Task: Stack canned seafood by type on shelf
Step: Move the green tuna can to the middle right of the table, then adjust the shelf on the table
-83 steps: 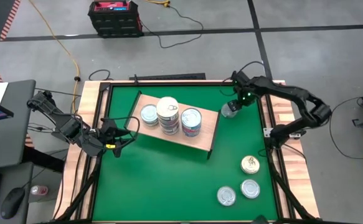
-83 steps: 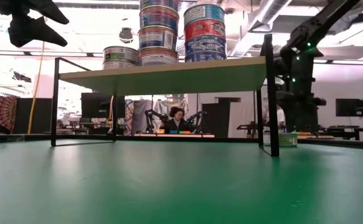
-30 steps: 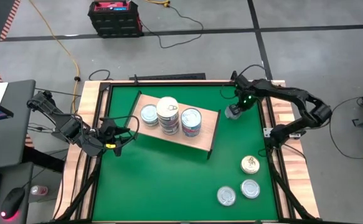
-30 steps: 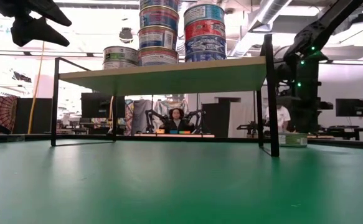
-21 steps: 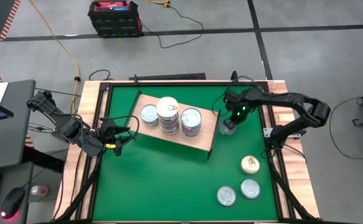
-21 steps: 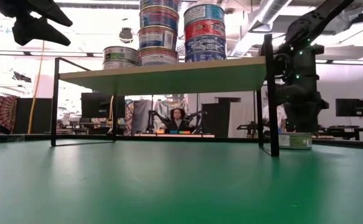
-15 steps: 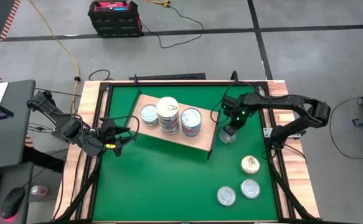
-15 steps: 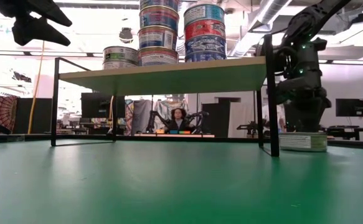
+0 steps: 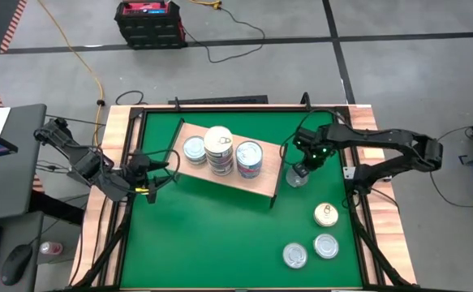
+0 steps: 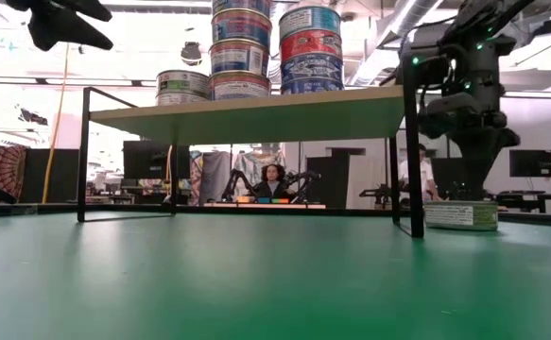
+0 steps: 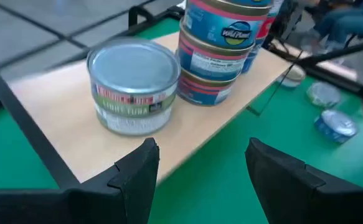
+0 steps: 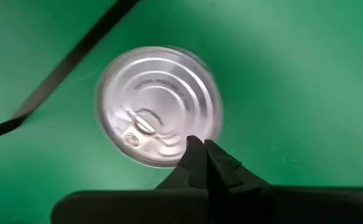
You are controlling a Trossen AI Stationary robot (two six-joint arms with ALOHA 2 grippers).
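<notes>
Right gripper (image 12: 203, 149): fingers pressed together, nothing held; tips right over near rim of a silver can (image 12: 159, 106) on the green table (image 9: 212, 235). In low view tips hang just above the lid; contact can't be told.
Silver can: flat on mat, lid up w/ pull tab, just beside shelf's right-end leg (image 10: 409, 142), not on the shelf.
Right arm: reaches in from table's right edge, wrist pointing down at the can.
Left gripper (image 11: 200, 165): fingers spread apart, empty; hangs off shelf's left end, facing it. Left arm waits by left table border.
Shelf (image 9: 268, 158): light-wood board on black legs, mid-table, set at a slant. Holds two stacked cans (green-label one on top) at left end, tall stack (image 9: 218, 150) in the middle, shorter stack (image 9: 249, 159) to its right.
Loose cans: gold-lid can (image 9: 326, 214) and two silver ones (image 9: 295, 255) (image 9: 326, 245) near table's front-right corner, well apart from shelf.
Step (judged): picking up the next can; right arm lined up over the silver tin but no grip yet.
Next move (judged): fingers need to part wide enough to straddle the tin, drop around its sides, close, lift clear of the shelf leg, then carry to the matching stack.
Risk (judged): leg stands v. close to the tin, so one finger may clip it; tall stack could topple if bumped.
</notes>
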